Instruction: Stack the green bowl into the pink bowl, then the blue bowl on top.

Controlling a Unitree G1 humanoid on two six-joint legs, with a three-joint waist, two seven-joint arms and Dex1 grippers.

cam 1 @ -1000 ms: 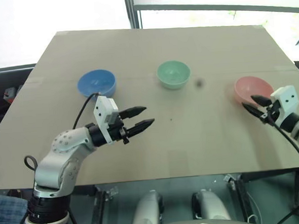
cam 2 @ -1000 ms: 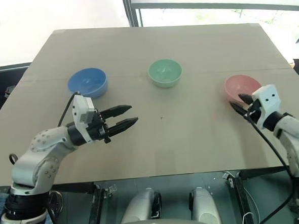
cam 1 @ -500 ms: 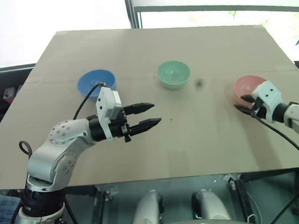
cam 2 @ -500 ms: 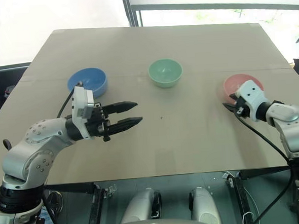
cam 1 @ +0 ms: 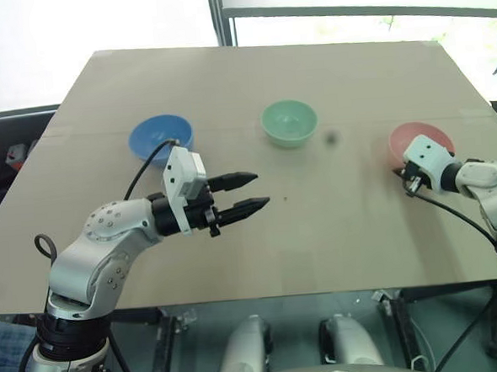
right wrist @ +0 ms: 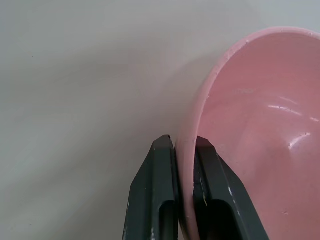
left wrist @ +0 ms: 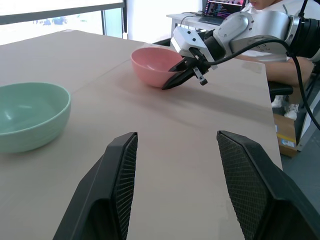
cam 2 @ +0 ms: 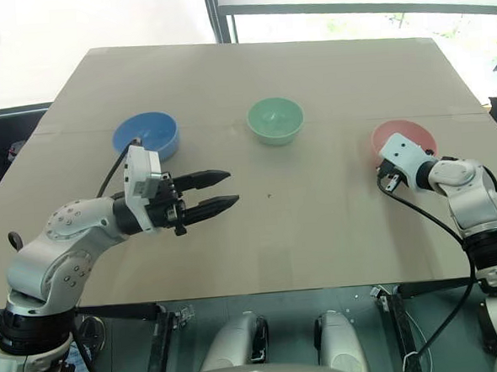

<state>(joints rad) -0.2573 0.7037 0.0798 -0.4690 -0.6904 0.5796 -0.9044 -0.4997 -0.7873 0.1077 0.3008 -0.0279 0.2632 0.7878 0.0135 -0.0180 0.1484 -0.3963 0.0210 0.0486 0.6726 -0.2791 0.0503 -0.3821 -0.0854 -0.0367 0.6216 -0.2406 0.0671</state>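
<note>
Overhead, three empty bowls sit apart on the bench (cam 1: 335, 223): blue bowl (cam 1: 160, 139), green bowl (cam 1: 288, 122), pink bowl (cam 1: 421, 143) (one of each). Left gripper (cam 1: 249, 192) hovers with fingers spread. Left wrist view: right gripper (left wrist: 172, 79) meets the pink rim. Right wrist view: its fingers (right wrist: 159, 200) pinch that rim.

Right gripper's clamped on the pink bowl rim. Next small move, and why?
Probably a short lift and drag of the pink bowl toward the table's middle. The right gripper is shut on its near rim, one finger inside, one outside. The green bowl sits apart and untouched; the left gripper hovers open, empty.
</note>
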